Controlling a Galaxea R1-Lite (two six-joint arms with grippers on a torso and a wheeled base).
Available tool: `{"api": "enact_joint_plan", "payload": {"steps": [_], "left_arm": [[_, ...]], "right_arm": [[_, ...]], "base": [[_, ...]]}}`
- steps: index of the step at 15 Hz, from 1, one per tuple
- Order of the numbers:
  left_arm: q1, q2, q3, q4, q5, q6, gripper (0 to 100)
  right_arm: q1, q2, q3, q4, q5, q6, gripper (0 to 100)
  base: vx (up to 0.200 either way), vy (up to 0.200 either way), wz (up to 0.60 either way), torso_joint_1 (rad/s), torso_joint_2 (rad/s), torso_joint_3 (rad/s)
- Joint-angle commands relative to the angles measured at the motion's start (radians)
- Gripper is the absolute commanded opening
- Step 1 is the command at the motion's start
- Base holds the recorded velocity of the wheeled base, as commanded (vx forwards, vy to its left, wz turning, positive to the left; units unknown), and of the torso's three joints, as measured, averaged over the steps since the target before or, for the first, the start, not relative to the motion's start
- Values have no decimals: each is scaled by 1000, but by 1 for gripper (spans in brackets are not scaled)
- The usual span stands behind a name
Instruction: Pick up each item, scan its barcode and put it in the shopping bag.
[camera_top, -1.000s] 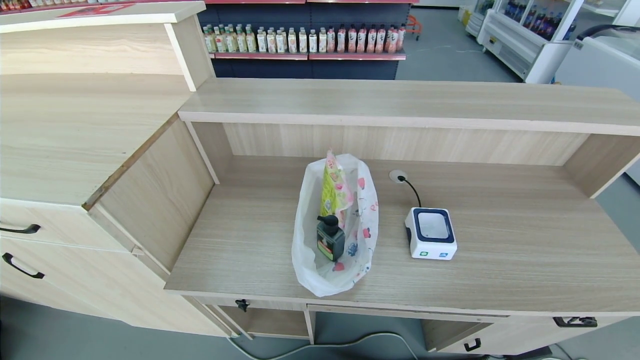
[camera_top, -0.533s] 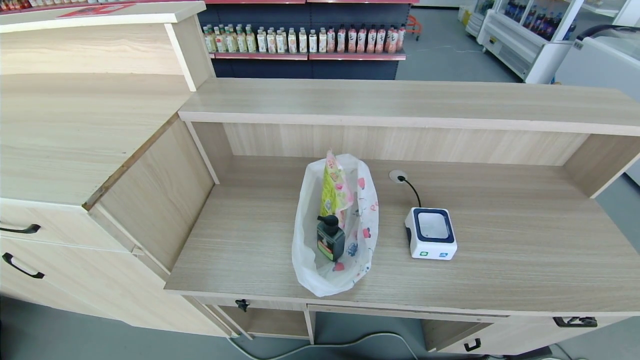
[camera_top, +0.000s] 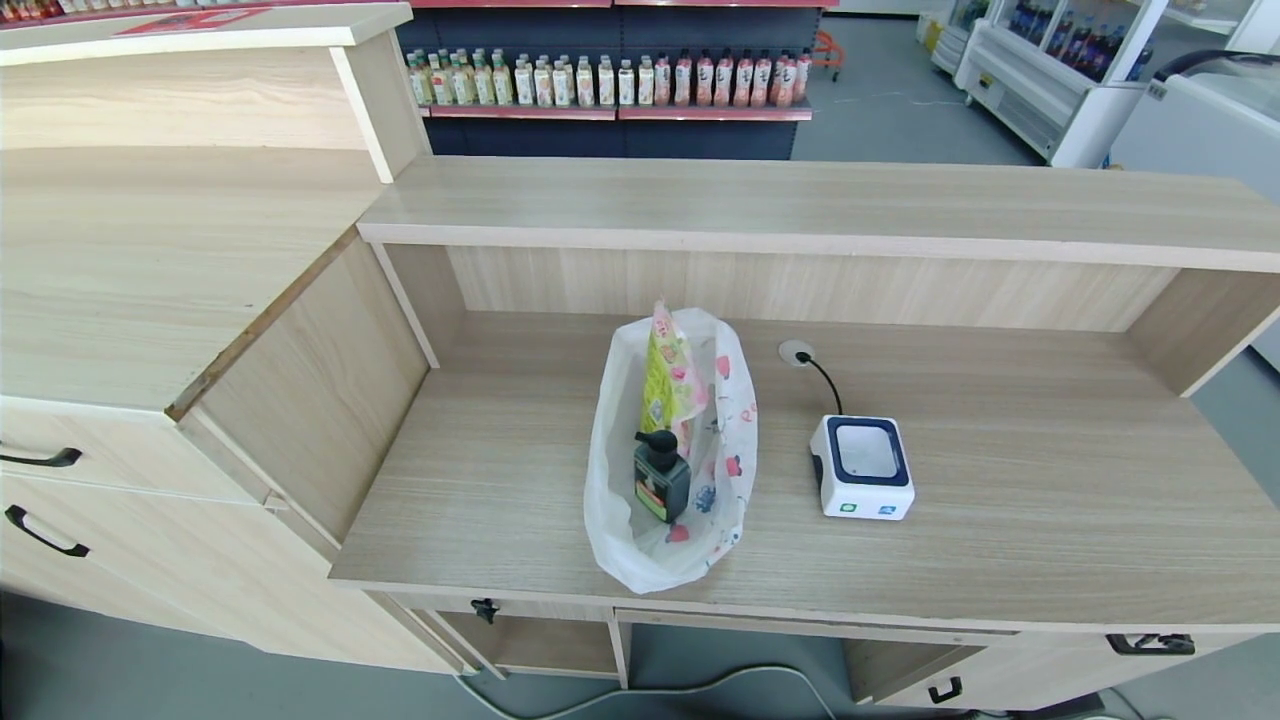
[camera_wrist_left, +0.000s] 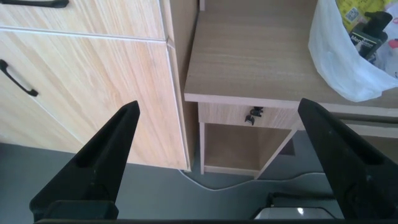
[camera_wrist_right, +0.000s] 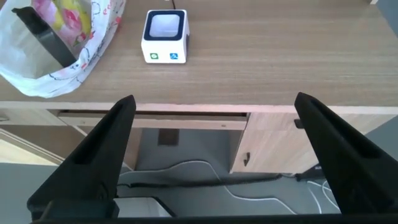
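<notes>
Wooden checkout counter (camera_top: 1000, 500), two items bagged.
Left gripper (camera_wrist_left: 219, 107) and right gripper (camera_wrist_right: 214, 99) hang before its front edge, fingers wide apart; shopping bag (camera_top: 612, 530) holds pump bottle (camera_top: 661, 482) and yellow pouch (camera_top: 668, 375), scanner (camera_top: 862, 466) just beside; drink shelves (camera_top: 610, 85) behind.

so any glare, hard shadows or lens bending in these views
Head view: wide-lens bending, the counter's long edges bow; the light is even, with no hard shadow around the shopping bag. Right wrist view: the scanner's window glares near white. Left wrist view: the recess under the counter is dimmer than its top.
</notes>
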Motion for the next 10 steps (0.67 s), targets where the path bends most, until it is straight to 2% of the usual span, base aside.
{"api": "enact_joint_plan", "payload": {"steps": [1, 10], "left_arm": [[0, 0, 0, 0, 0, 5, 100], [0, 0, 0, 0, -1, 11, 100]], "right_arm": [[0, 4, 0, 1, 0, 0, 100], [0, 4, 0, 1, 0, -6, 100]], "base": [[0, -200, 0, 2, -2, 2], [0, -200, 0, 3, 1, 3]]}}
